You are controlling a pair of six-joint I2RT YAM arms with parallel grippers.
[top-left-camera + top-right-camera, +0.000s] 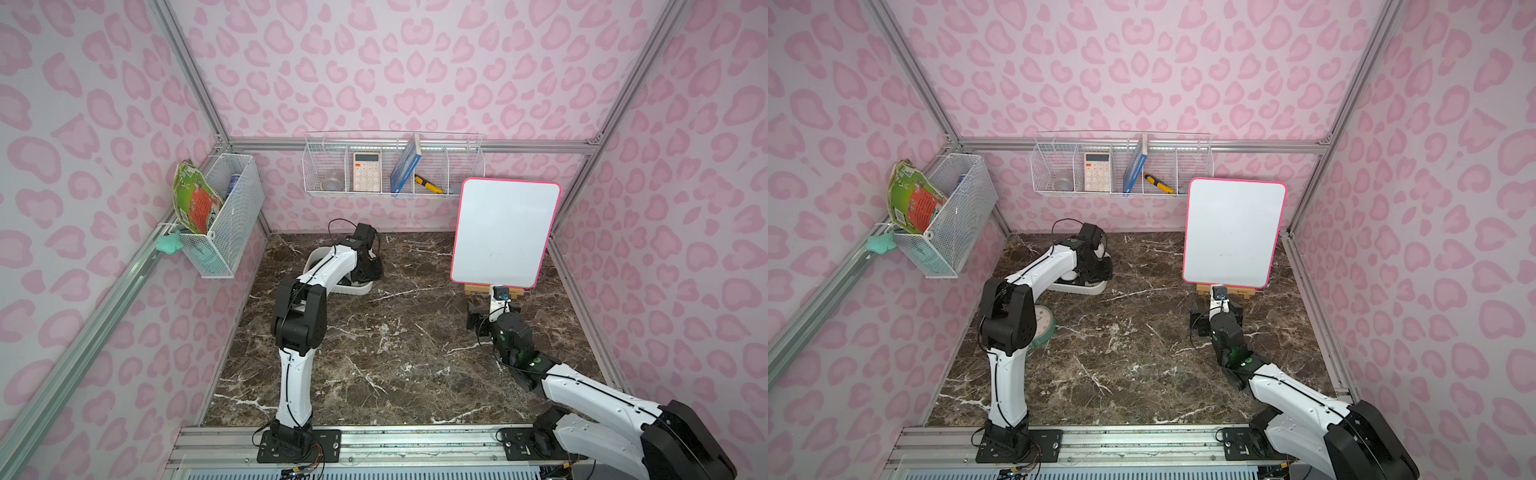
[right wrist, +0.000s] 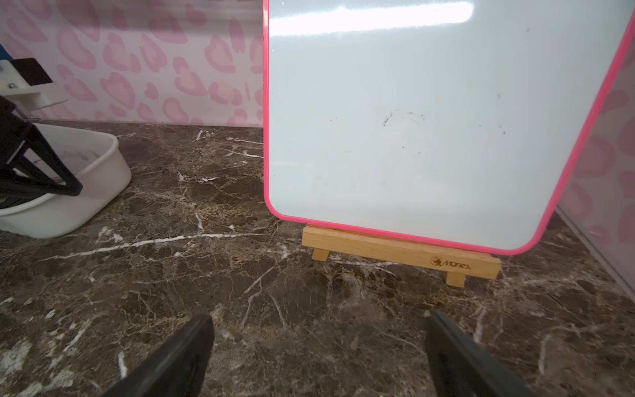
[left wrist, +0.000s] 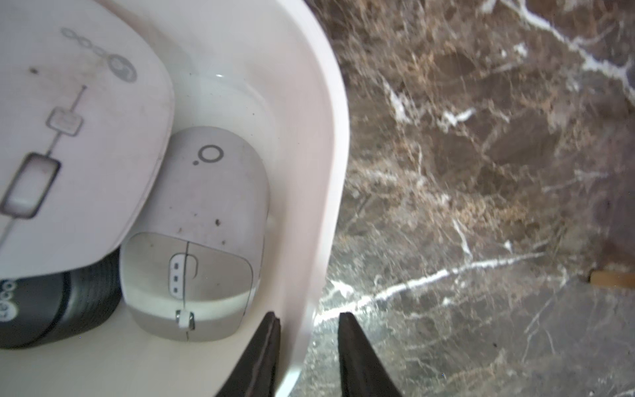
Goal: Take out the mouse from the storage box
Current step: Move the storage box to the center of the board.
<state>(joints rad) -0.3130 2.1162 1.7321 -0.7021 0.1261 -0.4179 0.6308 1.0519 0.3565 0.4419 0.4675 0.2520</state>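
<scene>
The left hand [image 3: 309, 314] is part open around the side wall of the storage box [image 3: 331, 137]. One finger is sitting inside the box, the other is outside over the tabletop [image 3: 481, 172], and the rolled rim is running between them. The box is standing on the far left part of the tabletop, close to the back wall. In both top views the left arm is arching over it and hiding most of it.

Three mice are lying inside the box, crowded toward that side wall. A grey mouse [image 3: 196, 223] is lying just beside the inner finger, with only a narrow strip of box floor between it and the wall. A white mouse [image 3: 79, 137] is overlapping the grey one's edge, and a black mouse [image 3: 41, 309] is showing partly from under the white one.

The right hand [image 2: 319, 316] is spread wide, hanging low over bare tabletop in front of a pink-edged whiteboard [image 2: 429, 120]. The whiteboard is leaning on a small wooden stand [image 2: 398, 251] at the far right. Between the box and the whiteboard an open stretch of tabletop is lying clear, and the middle and near parts are open too.

In a top view a round clock [image 1: 1045, 328] is lying by the left arm's elbow, near the left edge. Wire baskets are hanging above the tabletop on the back wall [image 1: 392, 166] and the left wall [image 1: 226, 216].
</scene>
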